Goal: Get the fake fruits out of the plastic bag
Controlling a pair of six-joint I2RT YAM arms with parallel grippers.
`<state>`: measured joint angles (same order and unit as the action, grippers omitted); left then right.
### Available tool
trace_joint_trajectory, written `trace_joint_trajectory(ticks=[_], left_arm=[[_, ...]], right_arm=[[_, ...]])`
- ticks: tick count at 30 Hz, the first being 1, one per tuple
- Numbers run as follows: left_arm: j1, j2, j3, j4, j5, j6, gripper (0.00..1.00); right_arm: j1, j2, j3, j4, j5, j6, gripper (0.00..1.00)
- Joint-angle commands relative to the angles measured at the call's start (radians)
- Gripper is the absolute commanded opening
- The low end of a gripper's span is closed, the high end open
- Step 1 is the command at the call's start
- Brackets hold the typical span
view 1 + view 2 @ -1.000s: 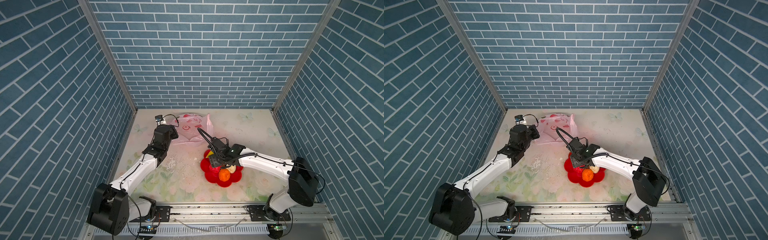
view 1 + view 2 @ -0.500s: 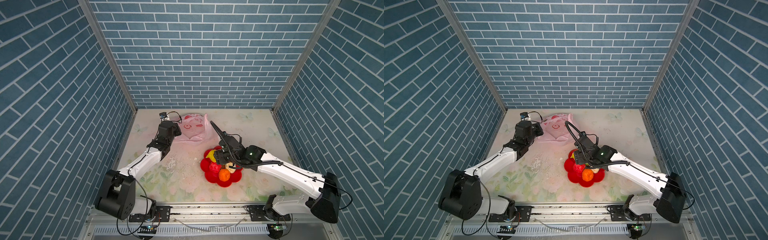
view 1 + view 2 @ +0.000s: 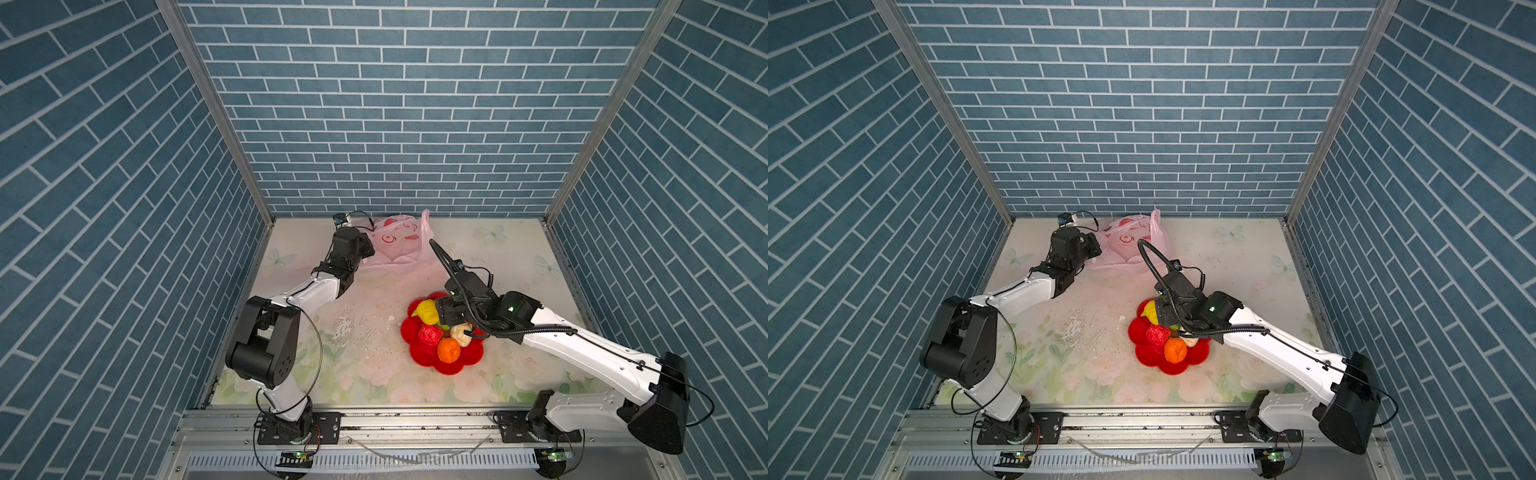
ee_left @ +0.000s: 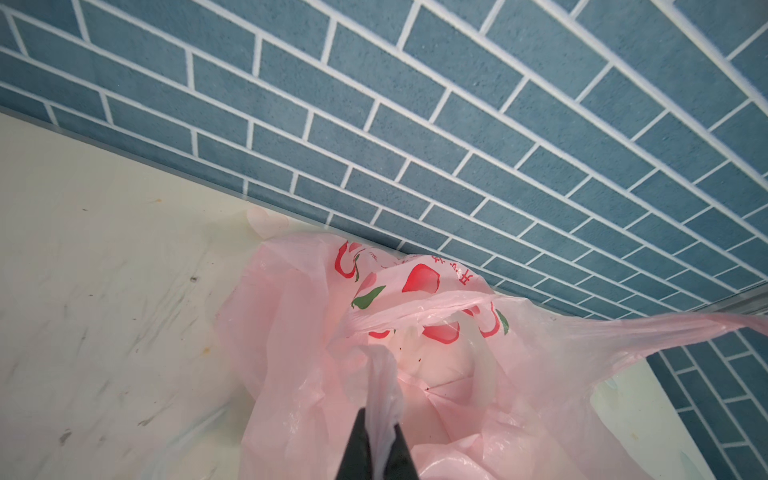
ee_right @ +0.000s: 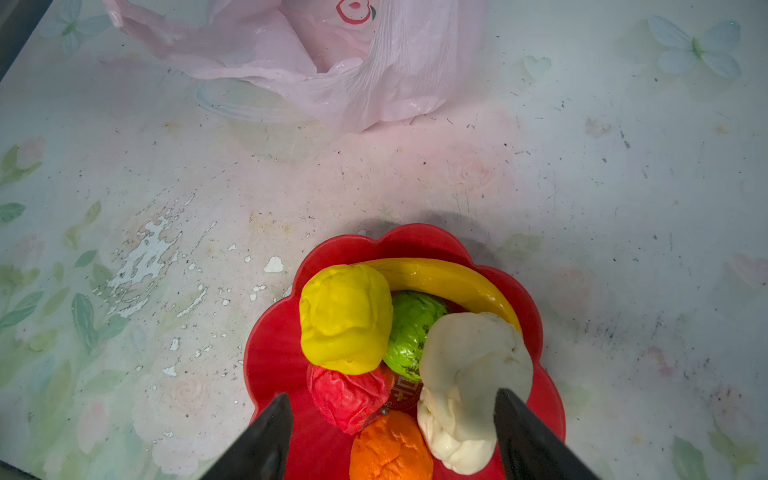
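The pink plastic bag [image 3: 395, 245] [image 3: 1129, 245] lies crumpled at the back of the table, close to the brick wall. In the left wrist view my left gripper [image 4: 380, 419] is shut on a thin fold of the plastic bag [image 4: 457, 374]. The fake fruits sit in a red flower-shaped dish [image 5: 274, 353] [image 3: 469, 357]: yellow round fruit [image 5: 345, 320], green fruit [image 5: 411, 332], banana [image 5: 449, 278], red fruit [image 5: 349, 399], orange fruit [image 5: 390, 449] and two cream-white fruits [image 5: 469, 361]. My right gripper [image 5: 392, 395] hangs open just above them, holding nothing.
The back brick wall [image 4: 457, 124] stands right behind the bag, and the left wall is near the left arm. A chipped patch [image 5: 145, 257] marks the floral table cover left of the dish. Bare table [image 3: 511, 249] lies right of the bag.
My left arm has reached further toward the back wall, taking the bag with it. My right arm has stretched out higher to the right, its gripper staying over the dish with slightly wider jaws.
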<state>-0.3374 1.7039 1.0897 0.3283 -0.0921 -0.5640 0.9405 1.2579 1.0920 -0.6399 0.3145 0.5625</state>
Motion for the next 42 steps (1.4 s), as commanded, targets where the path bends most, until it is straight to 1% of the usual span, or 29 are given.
trace_joint_trajectory(ticks=[1, 3, 8, 15, 17, 22, 27, 28, 30, 31, 35, 39, 42], left_arm=[[0.008, 0.008, 0.043, 0.019, 0.018, -0.013, 0.17], [0.008, -0.001, 0.045, 0.013, 0.015, -0.007, 0.25], [0.008, -0.045, 0.045, -0.033, 0.007, 0.038, 0.52], [0.008, -0.138, 0.024, -0.086, 0.003, 0.082, 0.86], [0.008, -0.168, 0.031, -0.124, 0.014, 0.101, 0.99], [0.008, -0.272, 0.023, -0.221, 0.029, 0.135, 0.99], [0.008, -0.413, -0.032, -0.319, 0.017, 0.152, 0.99], [0.008, -0.442, -0.045, -0.346, 0.002, 0.159, 0.99], [0.008, -0.495, -0.088, -0.385, -0.035, 0.170, 0.99], [0.008, -0.521, -0.112, -0.403, -0.060, 0.174, 0.99], [0.008, -0.628, -0.207, -0.455, -0.145, 0.196, 0.99], [0.008, -0.754, -0.298, -0.507, -0.252, 0.215, 0.99], [0.008, -0.845, -0.360, -0.552, -0.345, 0.231, 0.99]], right_arm=[[-0.025, -0.024, -0.038, 0.028, 0.025, 0.010, 0.78], [-0.039, -0.026, -0.043, 0.044, 0.019, 0.000, 0.78], [-0.074, -0.026, -0.054, 0.102, -0.005, -0.025, 0.79], [-0.117, -0.014, -0.061, 0.178, -0.027, -0.064, 0.80], [-0.125, -0.014, -0.064, 0.198, -0.029, -0.078, 0.80], [-0.144, -0.040, -0.092, 0.251, -0.004, -0.105, 0.83], [-0.186, -0.093, -0.137, 0.300, 0.071, -0.133, 0.85], [-0.200, -0.106, -0.147, 0.308, 0.085, -0.142, 0.90], [-0.231, -0.123, -0.167, 0.329, 0.092, -0.163, 0.98], [-0.243, -0.132, -0.180, 0.345, 0.095, -0.178, 0.99], [-0.277, -0.162, -0.230, 0.408, 0.124, -0.219, 0.99], [-0.299, -0.204, -0.320, 0.533, 0.159, -0.261, 0.99], [-0.313, -0.228, -0.386, 0.612, 0.219, -0.275, 0.99]])
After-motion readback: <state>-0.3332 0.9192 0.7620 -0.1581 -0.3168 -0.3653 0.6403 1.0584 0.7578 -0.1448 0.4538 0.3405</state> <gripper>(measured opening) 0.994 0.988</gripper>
